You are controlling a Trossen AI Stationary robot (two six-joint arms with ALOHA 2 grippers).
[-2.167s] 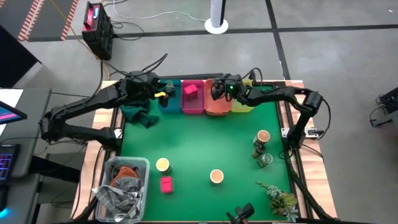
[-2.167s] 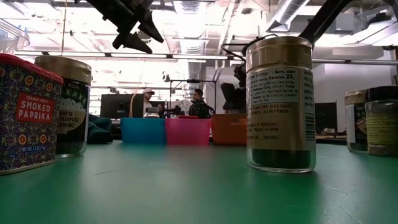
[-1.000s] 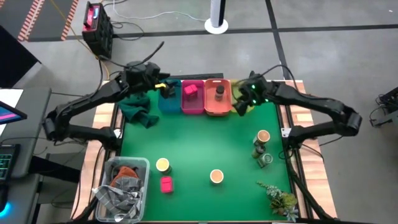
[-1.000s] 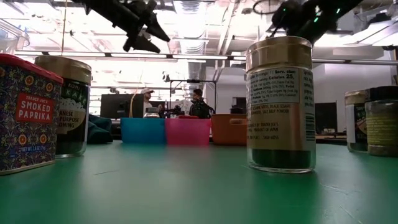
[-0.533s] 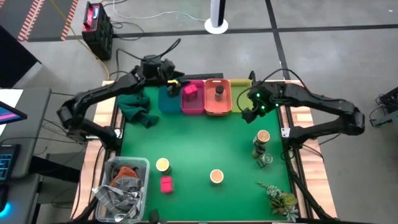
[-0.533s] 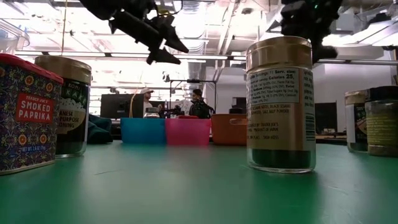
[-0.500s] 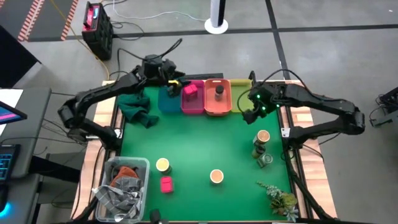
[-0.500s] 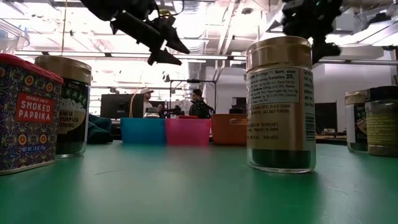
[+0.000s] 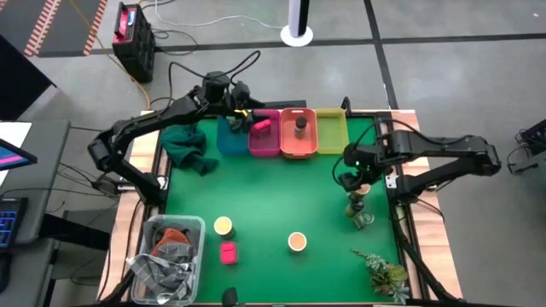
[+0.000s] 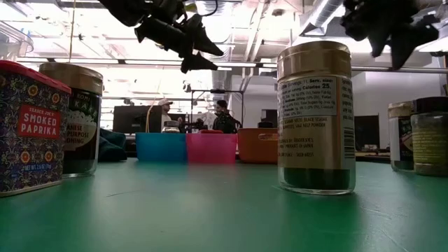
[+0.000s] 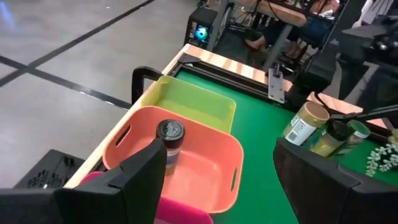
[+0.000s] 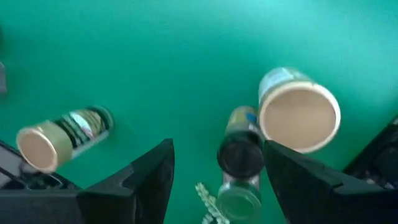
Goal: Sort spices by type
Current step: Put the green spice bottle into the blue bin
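My left gripper (image 9: 249, 118) hangs open and empty above the blue bin (image 9: 229, 141) and pink bin (image 9: 264, 143); it also shows in the low view (image 10: 199, 49). A pink box (image 9: 260, 124) lies in the pink bin. A dark-lidded jar (image 11: 169, 138) stands in the orange bin (image 11: 205, 165). My right gripper (image 12: 217, 149) is open above a group of jars at the table's right: a tan-lidded jar (image 12: 298, 112), a dark-lidded jar (image 12: 239, 155) and a clear jar (image 12: 233, 202). Its fingers touch none of them.
On the near half stand a tan-lidded jar (image 9: 223, 226), a pink paprika box (image 9: 228, 252) and another tan-lidded jar (image 9: 297, 242). The yellow bin (image 9: 331, 132) is at the far edge. A green cloth (image 9: 188, 149), a clear tub of rags (image 9: 166, 251) and a plant sprig (image 9: 384, 273) lie at the sides.
My right gripper has swung from over the orange bin toward the near right, ending above the jar group. My left gripper has moved toward the table's right along the far edge, from the blue bin's left side to the border of the blue and pink bins. No spice has moved.
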